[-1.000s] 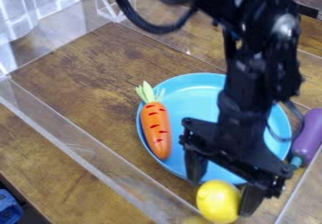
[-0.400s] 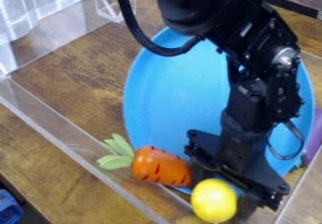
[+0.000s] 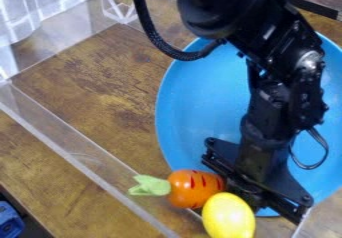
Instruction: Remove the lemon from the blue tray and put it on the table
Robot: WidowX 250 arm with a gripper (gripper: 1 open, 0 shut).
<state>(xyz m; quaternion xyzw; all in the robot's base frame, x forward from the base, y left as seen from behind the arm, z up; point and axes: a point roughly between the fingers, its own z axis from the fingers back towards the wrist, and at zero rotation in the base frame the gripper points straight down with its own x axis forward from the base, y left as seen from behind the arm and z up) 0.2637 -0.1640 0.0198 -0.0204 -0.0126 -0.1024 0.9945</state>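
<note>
The lemon [image 3: 227,219], small and bright yellow, sits at the very bottom of the camera view by the near rim of the blue tray [image 3: 201,102]. The black gripper [image 3: 241,198] points straight down from the arm over the tray. Its fingers come down behind the lemon and are drawn together, and the lemon partly hides the fingertips. An orange carrot [image 3: 195,187] with green leaves lies against the lemon's left side at the tray's rim. The brown wooden table [image 3: 94,82] spreads out to the left of the tray.
A clear acrylic wall [image 3: 80,157] runs diagonally along the table's near left edge, close to the carrot and lemon. More clear panels stand at the back left [image 3: 54,7]. The arm's black cables [image 3: 154,32] loop above the tray.
The open fingers have drawn together behind the lemon. The carrot has slid from the tray's left side to the near rim beside the lemon, and the tray fills more of the view.
</note>
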